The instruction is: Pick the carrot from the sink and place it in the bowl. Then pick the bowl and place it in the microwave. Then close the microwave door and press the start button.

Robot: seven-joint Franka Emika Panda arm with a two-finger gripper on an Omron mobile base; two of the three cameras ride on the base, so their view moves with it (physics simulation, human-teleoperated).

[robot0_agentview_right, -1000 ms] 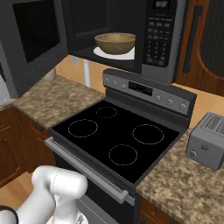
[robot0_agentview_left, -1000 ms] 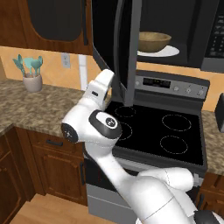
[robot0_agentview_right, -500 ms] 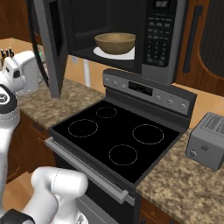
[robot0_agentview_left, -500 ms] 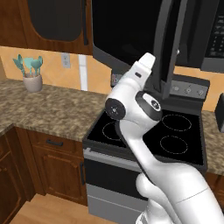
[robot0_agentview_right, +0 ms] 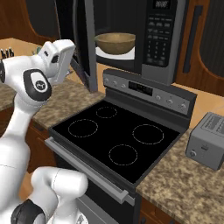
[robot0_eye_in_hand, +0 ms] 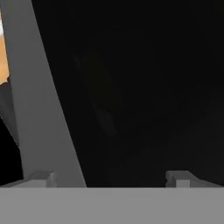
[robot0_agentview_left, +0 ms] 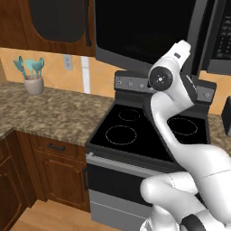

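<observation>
Setting: simulated kitchen, brown wood cabinets, speckled granite counter [robot0_agentview_left: 54,113], black stove [robot0_agentview_right: 118,140] under the microwave [robot0_agentview_right: 144,39].
Microwave door [robot0_agentview_right: 83,43]: large black panel with a dark glass window, hinged at the side, standing partly open; seen almost edge-on in the right base view, while in the left base view its dark face [robot0_agentview_left: 144,31] spans the upper middle.
Door handling (judged): rigid, smooth and light to swing on its hinge; no grasp needed, a flat push on the outer face near the free edge should bring it home. A push close to the hinge would likely turn it poorly.
Gripper [robot0_eye_in_hand: 111,178]: jaws spread wide and holding nothing, pointed at the dark door face at very close range; whether it touches cannot be told.
Grey strip [robot0_eye_in_hand: 41,96]: pale slanted band at the left of the hand view, probably the door's edge or frame.
Bowl [robot0_agentview_right: 115,42]: tan-brown wood, wide and shallow, resting on the white turntable plate [robot0_agentview_right: 119,53] inside the open cavity.
Bowl contents: hidden by the rim; the carrot cannot be made out.
Button panel [robot0_agentview_right: 158,35]: right of the cavity, not yet pressed by this judgement.
Utensil cup [robot0_agentview_left: 34,83]: pale cup on the counter holding teal utensils.
Toaster [robot0_agentview_right: 210,140]: grey, on the counter right of the stove.
Task stage (judged): closing the door.
</observation>
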